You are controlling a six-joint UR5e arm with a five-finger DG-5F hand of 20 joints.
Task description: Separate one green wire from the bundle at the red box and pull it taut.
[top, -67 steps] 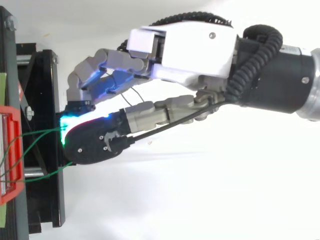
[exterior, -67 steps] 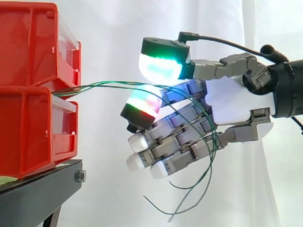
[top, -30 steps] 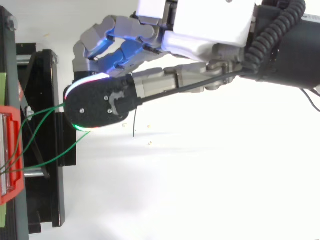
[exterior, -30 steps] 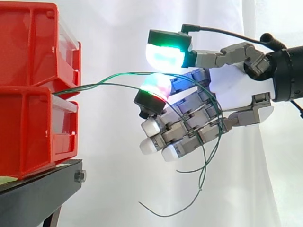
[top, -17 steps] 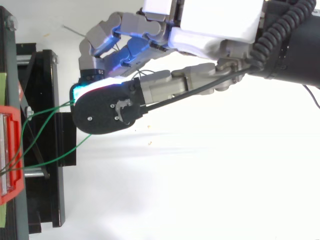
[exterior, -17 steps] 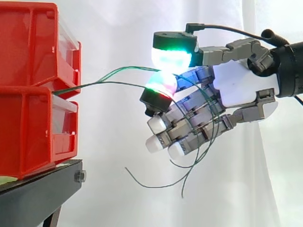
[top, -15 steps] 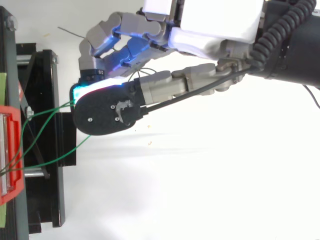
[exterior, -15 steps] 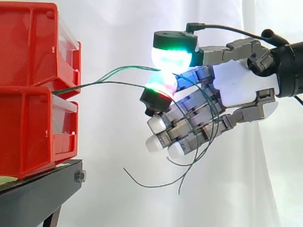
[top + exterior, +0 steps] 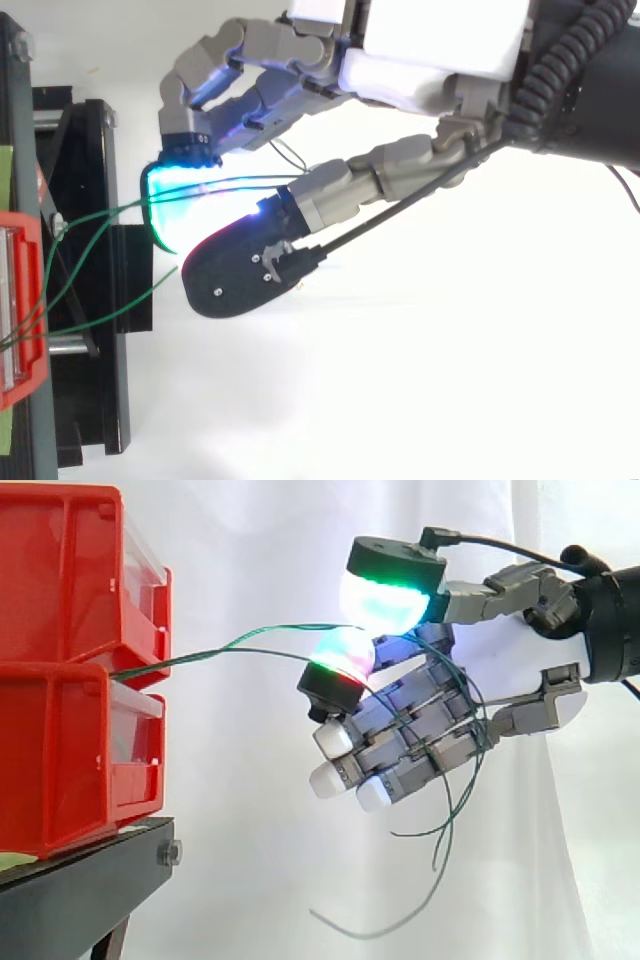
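Three green wires (image 9: 222, 649) leave the gap between the stacked red bins (image 9: 60, 750) and arc right to my hand (image 9: 500, 670). They run between the green-glowing thumb pad (image 9: 388, 600) and a curled finger's pad (image 9: 340, 662), then drape across the curled fingers. Their loose ends (image 9: 440, 850) dangle below the hand. In the top view the wires (image 9: 100, 215) spread from the red box (image 9: 22, 310). Two pass over the cyan-glowing finger pad (image 9: 168, 205), the other goes under the thumb (image 9: 240, 270), which stands apart from the fingers. The hand (image 9: 440, 50) is curled with the wires hooked in it.
The bins rest on a black stand (image 9: 80, 890), whose frame (image 9: 90, 300) lies just left of the fingertips in the top view. A white curtain hangs behind. White open floor (image 9: 420, 380) lies below and right of the hand.
The thumb has swung sideways off the finger pad, opening a gap in the top view. The hand has drifted slightly right and the dangling wire ends have swung lower and right.
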